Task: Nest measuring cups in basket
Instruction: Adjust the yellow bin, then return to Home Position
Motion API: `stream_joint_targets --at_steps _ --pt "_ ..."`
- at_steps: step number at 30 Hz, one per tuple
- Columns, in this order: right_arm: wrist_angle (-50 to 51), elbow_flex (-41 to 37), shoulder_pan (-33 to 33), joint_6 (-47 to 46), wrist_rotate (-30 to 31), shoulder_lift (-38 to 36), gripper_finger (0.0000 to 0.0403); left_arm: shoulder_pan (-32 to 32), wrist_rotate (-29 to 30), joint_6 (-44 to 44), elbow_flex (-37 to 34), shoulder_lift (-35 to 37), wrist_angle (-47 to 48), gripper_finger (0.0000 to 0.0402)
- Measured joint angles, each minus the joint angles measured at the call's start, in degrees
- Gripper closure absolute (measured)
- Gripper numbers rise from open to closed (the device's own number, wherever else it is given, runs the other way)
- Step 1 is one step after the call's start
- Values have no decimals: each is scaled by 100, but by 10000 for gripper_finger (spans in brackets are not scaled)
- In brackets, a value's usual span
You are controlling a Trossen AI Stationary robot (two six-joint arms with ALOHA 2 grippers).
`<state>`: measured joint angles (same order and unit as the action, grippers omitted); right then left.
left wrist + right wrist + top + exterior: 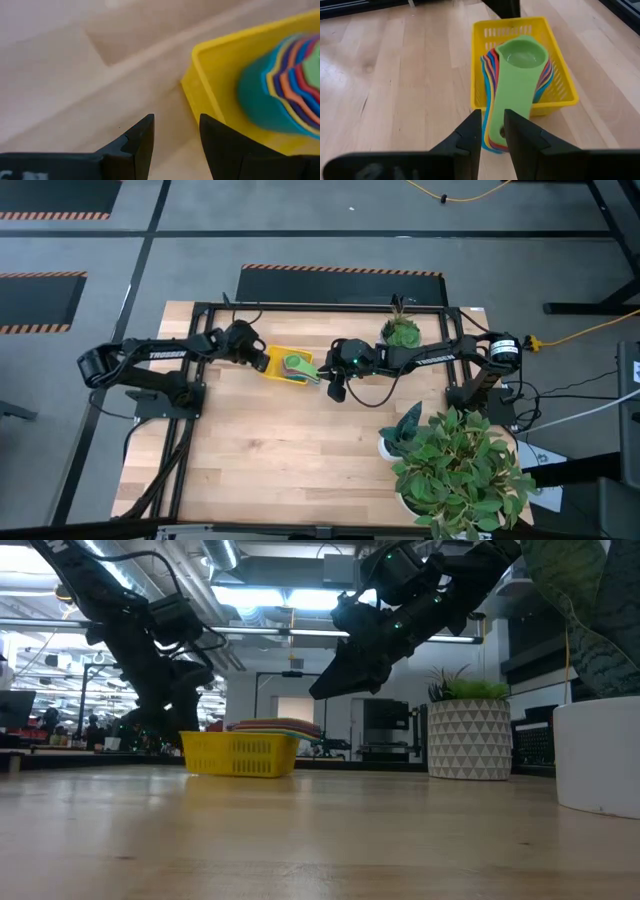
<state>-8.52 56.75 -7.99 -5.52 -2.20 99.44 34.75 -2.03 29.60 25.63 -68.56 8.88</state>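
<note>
The yellow basket (280,366) (560,90) stands on the table at mid-back. The measuring cups (517,75) (285,85) lie nested in it, the green one on top, and their handles (492,120) stick out over the rim toward my right gripper. My left gripper (262,361) (176,145) is open, low by the basket's left end, with bare table between its fingers. My right gripper (336,387) (492,131) hangs above the table to the right of the basket, its fingers a narrow gap apart with nothing between them.
A white patterned plant pot (402,333) (468,740) stands at the back right. A big leafy plant in a white pot (455,465) (598,755) fills the near right corner. Bare wood (260,460) lies in front of the basket.
</note>
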Motion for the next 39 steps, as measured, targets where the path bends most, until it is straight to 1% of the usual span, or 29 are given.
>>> stream_joint_targets --at_steps 5,11,16,22,26,29,32,34,39 --pt "25 0 0 2 1 0 315 -205 -259 13 -2 16 365 252" --pt "25 0 0 2 2 0 315 -361 13 7 -4 42 843 252" --pt "25 0 0 2 -60 0 315 -439 6 -69 -7 416 1285 252" --pt "-14 0 -4 0 -644 0 315 -596 -512 9 -7 1474 1858 252" --pt "-85 54 0 -2 -673 -50 315 -824 -949 -3 -7 2220 1626 252" --pt "-46 245 -4 -34 -788 -112 315 -1082 -1001 -46 -7 2749 1252 252" --pt "89 490 -3 -15 -1055 -200 315 -1394 -957 -487 -7 3295 893 252" --pt "161 605 -3 -19 -1251 -326 315 -1624 -806 -807 -5 3654 705 252" --pt "424 831 0 -7 -1303 -640 315 -2358 149 -1186 -4 4452 669 252"
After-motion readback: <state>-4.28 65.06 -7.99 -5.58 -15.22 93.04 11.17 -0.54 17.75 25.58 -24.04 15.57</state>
